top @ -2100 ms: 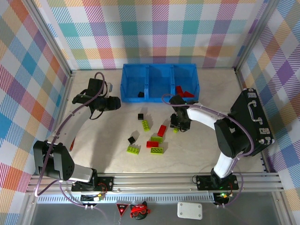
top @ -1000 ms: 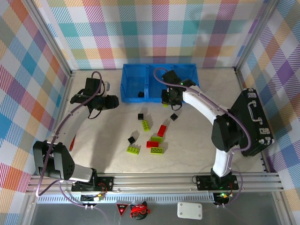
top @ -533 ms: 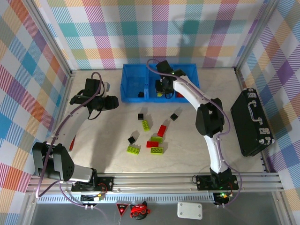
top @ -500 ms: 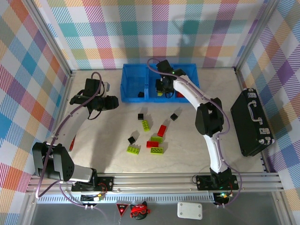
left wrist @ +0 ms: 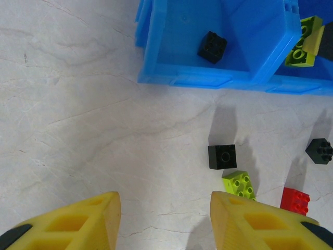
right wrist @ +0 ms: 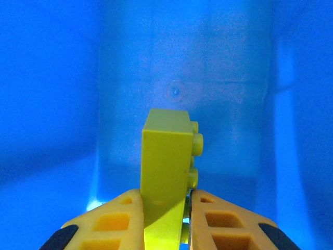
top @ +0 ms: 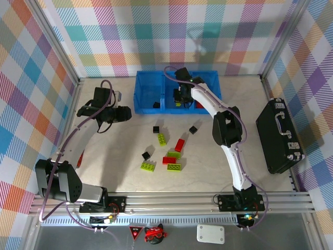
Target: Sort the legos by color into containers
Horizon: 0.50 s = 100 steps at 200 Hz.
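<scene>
Lime green lego (right wrist: 165, 156), light, stiff and slick-sided by the look, sits pinched by its studded face and underside between the right fingers (right wrist: 117, 221), blue container (right wrist: 52, 104) floor beyond them; left fingers (left wrist: 78, 224) stand apart, empty, over the desk (left wrist: 78, 130).

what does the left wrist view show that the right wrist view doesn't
Left wrist: the pale tabletop, a loose black plastic brick, a loose lime green brick, a red brick, a black brick inside the bright blue plastic bin, and the open left claw. Right wrist: the right claw shut on a lime green studded brick, close up. Both: the bin and that held brick.
</scene>
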{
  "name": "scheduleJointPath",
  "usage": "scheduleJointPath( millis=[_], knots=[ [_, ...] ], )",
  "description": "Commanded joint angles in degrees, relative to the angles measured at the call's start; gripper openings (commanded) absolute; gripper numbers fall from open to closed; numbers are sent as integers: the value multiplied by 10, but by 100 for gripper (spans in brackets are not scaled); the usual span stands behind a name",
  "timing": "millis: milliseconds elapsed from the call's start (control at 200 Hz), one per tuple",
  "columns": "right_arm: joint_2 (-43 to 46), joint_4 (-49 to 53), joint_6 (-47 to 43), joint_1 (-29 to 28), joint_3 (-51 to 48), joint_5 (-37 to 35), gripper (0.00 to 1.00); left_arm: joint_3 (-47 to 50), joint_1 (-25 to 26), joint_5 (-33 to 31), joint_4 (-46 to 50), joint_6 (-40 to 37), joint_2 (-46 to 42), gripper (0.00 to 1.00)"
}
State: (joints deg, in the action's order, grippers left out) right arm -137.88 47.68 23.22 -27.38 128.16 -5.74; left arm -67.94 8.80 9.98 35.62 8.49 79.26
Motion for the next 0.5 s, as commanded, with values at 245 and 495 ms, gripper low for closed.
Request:
scheduleJointPath(
  millis=[245,495],
  knots=[
    [-37,3,-9,-4,36,29,23,14,-7,5,-14,-4,-16,49],
    [-20,13,-25,-4,35,27,38,8,0,30,7,57,-15,50]
  ],
)
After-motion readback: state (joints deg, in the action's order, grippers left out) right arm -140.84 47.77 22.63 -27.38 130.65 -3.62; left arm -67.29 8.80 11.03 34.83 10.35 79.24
